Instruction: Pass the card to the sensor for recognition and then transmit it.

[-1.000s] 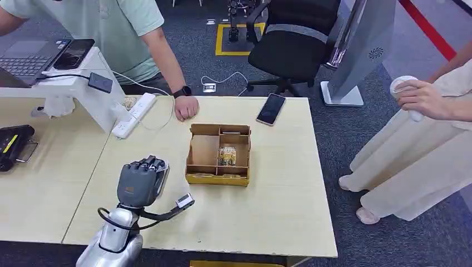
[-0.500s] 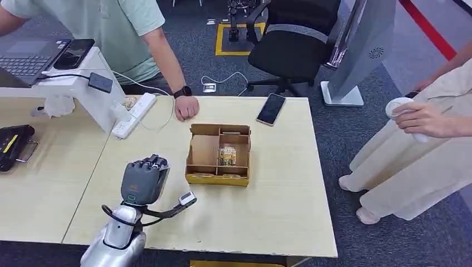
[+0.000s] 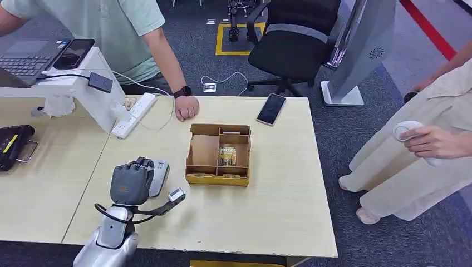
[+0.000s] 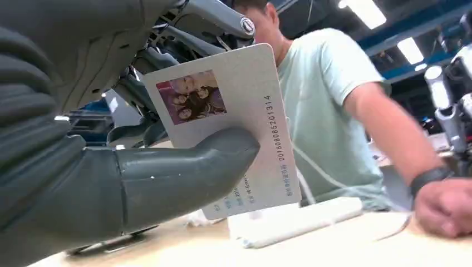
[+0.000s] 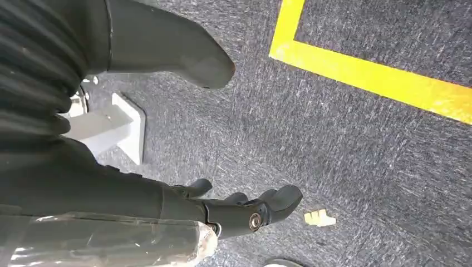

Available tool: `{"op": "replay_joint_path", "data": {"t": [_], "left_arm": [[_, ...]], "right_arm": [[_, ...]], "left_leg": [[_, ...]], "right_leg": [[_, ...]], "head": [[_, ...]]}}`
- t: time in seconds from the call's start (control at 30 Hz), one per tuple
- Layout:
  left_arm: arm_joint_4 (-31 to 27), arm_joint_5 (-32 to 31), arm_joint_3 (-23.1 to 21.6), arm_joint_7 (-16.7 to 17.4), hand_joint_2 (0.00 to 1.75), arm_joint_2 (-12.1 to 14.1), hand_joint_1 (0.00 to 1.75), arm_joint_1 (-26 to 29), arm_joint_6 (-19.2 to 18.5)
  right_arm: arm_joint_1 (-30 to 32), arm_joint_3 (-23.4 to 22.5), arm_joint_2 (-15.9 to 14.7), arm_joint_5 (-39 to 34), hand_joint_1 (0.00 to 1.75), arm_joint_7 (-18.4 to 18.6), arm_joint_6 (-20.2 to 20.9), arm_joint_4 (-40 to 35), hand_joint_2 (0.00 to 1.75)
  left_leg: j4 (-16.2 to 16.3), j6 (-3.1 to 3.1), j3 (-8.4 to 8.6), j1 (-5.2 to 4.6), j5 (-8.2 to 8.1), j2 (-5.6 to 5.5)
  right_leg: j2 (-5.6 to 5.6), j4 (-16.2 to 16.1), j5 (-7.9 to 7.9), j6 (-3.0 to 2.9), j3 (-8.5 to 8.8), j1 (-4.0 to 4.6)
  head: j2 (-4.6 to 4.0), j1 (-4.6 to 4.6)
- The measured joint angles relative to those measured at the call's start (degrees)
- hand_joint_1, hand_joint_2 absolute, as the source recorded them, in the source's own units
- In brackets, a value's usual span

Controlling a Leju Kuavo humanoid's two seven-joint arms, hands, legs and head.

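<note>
My left hand [image 3: 132,181] hovers over the near left part of the wooden table [image 3: 278,189], left of the cardboard box [image 3: 192,153]. It pinches a pale card [image 4: 239,111] with a small photo and printed numbers between thumb [image 4: 183,167] and fingers. From the head the sensor [image 3: 159,176] appears as a grey slab beside the fingers. A small black device [image 3: 100,82] sits on a white stand [image 3: 94,105] at the far left. My right hand [image 5: 245,208] hangs over grey carpet with fingers apart and nothing in it.
The cardboard box has compartments, one holding a small printed packet [image 3: 227,156]. A person leans a fist [image 3: 186,108] on the table's far edge near a white power strip [image 3: 133,115]. A phone [image 3: 271,108] lies far right. Another person [image 3: 423,139] stands right of the table.
My left hand has shifted left and back toward me with the card still in it. The person on the right has lowered the hand holding a white object.
</note>
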Motion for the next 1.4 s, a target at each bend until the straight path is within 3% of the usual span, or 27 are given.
{"op": "replay_joint_path", "data": {"t": [0.2,0.4,0.97,1.1,1.4], "left_arm": [[1.46,1.09,3.58,-0.44,1.75,0.35,1.75,1.48,0.00],[2.34,1.71,5.90,-4.66,1.75,0.35,1.75,3.41,0.00],[2.58,2.60,6.01,-10.08,1.75,-2.08,1.75,4.81,0.09],[2.47,0.43,5.50,-9.02,1.75,-2.54,1.75,4.31,0.07],[2.58,-1.36,1.70,-3.16,1.75,-1.49,1.75,3.16,0.07]], "right_arm": [[0.03,0.00,0.00,-0.59,0.00,0.00,-0.13,0.02,1.75],[0.04,0.00,0.00,-0.79,0.00,-0.42,-0.11,0.07,1.75],[-0.12,0.00,-0.02,-0.68,0.00,-0.57,-0.22,0.07,1.75],[-0.34,0.00,-0.02,-0.70,0.00,-0.57,-0.24,0.07,1.75],[-0.68,0.00,-0.02,-0.85,0.00,-0.63,-0.31,0.04,1.75]], "left_leg": [[0.00,0.00,0.00,0.00,0.00,0.00],[0.00,0.00,0.00,0.00,0.00,0.00],[0.00,0.00,0.03,-0.01,0.00,-0.01],[0.01,0.00,0.03,-0.01,0.00,-0.01],[0.01,0.00,0.03,-0.01,0.00,-0.01]], "right_leg": [[0.00,0.00,0.00,0.00,0.00,0.00],[0.00,0.00,0.00,0.00,0.00,0.00],[-0.02,0.00,0.01,0.00,0.02,0.00],[-0.02,0.00,0.00,0.00,0.02,0.00],[0.00,0.00,0.00,0.00,0.02,0.00]], "head": [[0.00,0.00],[0.00,0.00],[0.00,0.00],[0.00,0.00],[0.00,0.00]]}}
